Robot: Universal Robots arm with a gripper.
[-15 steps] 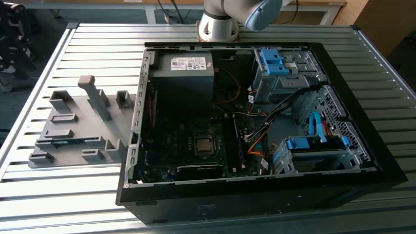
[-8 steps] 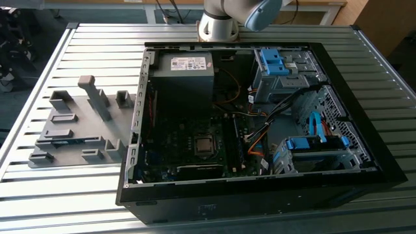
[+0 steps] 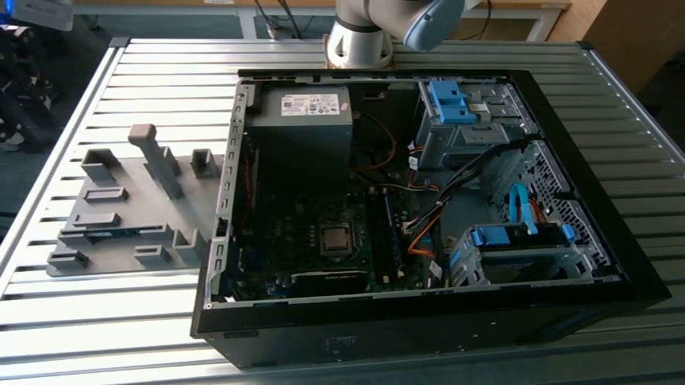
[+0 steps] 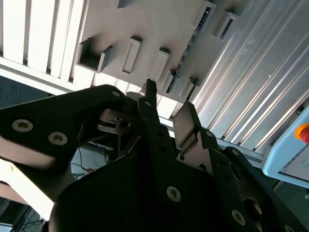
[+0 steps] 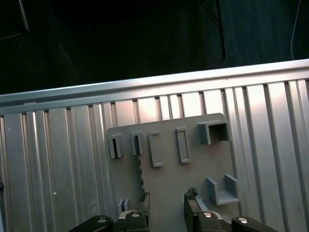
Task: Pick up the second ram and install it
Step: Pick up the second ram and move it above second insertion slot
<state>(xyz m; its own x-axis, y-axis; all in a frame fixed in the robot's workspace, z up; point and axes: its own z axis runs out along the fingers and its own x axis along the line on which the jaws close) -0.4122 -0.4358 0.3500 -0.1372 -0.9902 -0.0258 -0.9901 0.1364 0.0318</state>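
Early in the task, by the look of it: no pick-up made, no install begun. No hold yet on the second ram (image 3: 118,233), lodged on its long edge in the grey holder plate (image 3: 134,184) at the exterior view's left. Plate resting on the slatted metal desk (image 3: 160,72), just beside the open computer case (image 3: 428,325). In the exterior view, readable as a dark blue-green strip between the plate's low blocks. In the first wrist view, readable as a thin toothed line running across the plate toward the claw (image 5: 167,202).

Hovering over that plate with the claw's fingers apart and nothing between them, in both wrist views. One fingertip close to the near end of the strip in the first wrist view; not touching, still well above it. No closure around it.

Inside the case, motherboard (image 3: 289,233) lying flat and exposed, with blue drive brackets (image 3: 450,100) toward the exterior view's right. Memory slots too dark to judge as filled or vacant, so no verdict on any stick already seated there.

By this evidence, the whole of the task outstanding: both the lift out of the holder and the seating in the board. Only the approach to the holder accomplished.
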